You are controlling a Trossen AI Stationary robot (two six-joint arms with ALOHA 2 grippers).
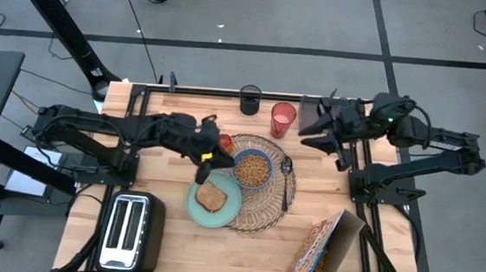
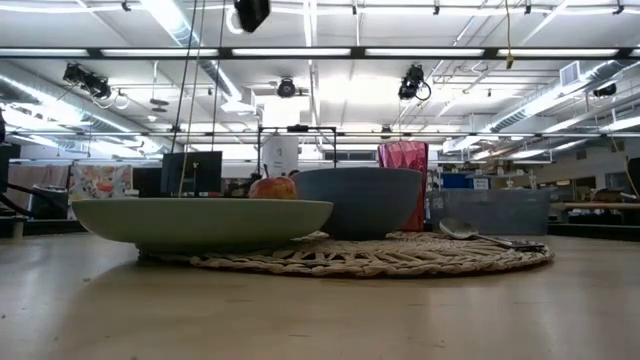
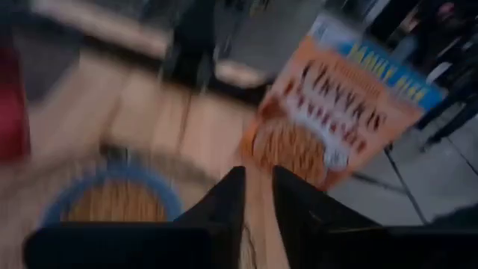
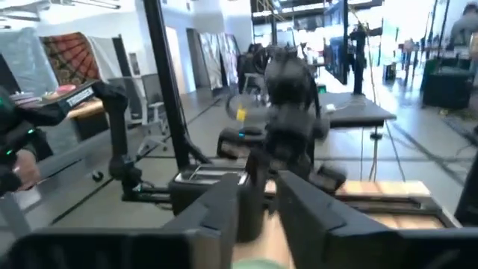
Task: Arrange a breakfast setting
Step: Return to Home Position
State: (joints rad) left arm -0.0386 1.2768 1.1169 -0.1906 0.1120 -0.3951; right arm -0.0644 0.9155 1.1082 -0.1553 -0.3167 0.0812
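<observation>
The wicker placemat lies mid-table. On it sit the blue bowl of cereal and, to the bowl's right, the dark spoon. The teal plate, carrying toast, overlaps the mat's near-left edge. The red apple rests on the table by the mat's far-left edge. Past the mat's far edge stands the red cup. The orange cereal box stands at the near right. My left gripper hovers beside the apple, fingers a narrow gap apart and holding nothing. My right gripper hangs raised right of the cup, narrowly open and holding nothing.
A silver toaster stands at the near left corner. A black cup is at the far edge, left of the red cup. Bare tabletop shows between the toaster and the cereal box.
</observation>
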